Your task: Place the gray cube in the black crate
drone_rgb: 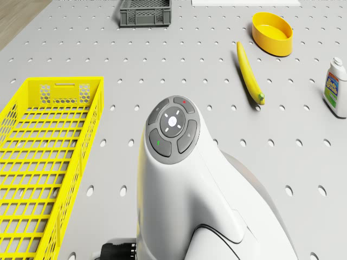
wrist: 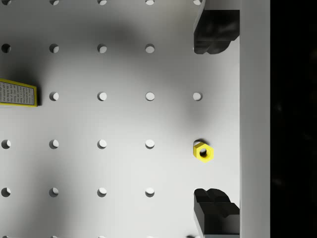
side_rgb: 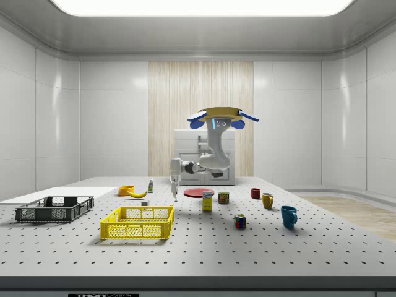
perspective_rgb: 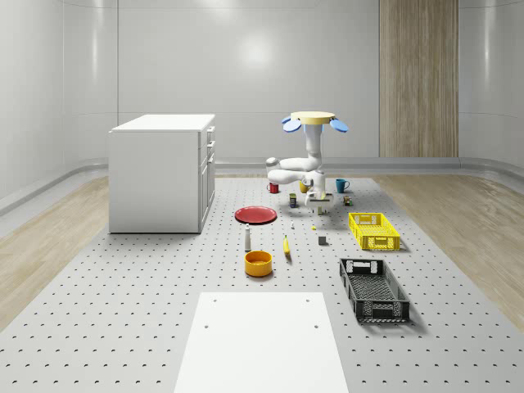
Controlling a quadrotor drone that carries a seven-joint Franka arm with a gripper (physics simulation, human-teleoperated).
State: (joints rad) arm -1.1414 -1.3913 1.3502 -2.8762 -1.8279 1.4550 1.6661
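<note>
The drone hovers over the far middle of the perforated table, arm bent down, and the gripper hangs just above the surface — fingers spread wide apart, holding nothing. Between those fingers, on the table, sits a small yellow nut. The gray cube rests on the table nearer the camera in the whole-scene view, just left of the yellow crate. The black crate lies nearer still — well apart from the gripper.
</note>
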